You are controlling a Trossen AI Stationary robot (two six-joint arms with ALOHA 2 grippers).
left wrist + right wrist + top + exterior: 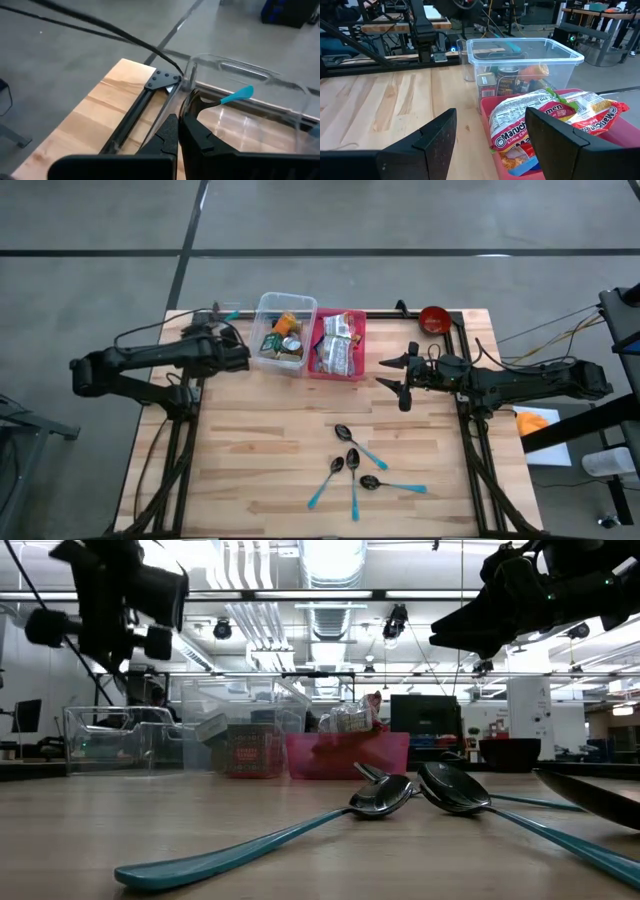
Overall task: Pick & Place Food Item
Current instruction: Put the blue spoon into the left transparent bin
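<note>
Red bin [492,107] noodles [540,120], facing right end effector [492,137]

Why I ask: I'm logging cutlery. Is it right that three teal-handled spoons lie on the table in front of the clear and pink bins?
Not quite: there are four teal-handled spoons, as the high view shows. They do lie in front of the clear bin and the pink bin.

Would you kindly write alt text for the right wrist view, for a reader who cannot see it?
The open right gripper faces a pink bin stuffed with ramen packets. Behind the pink bin sits a clear bin of cans and food on the wooden table.
</note>
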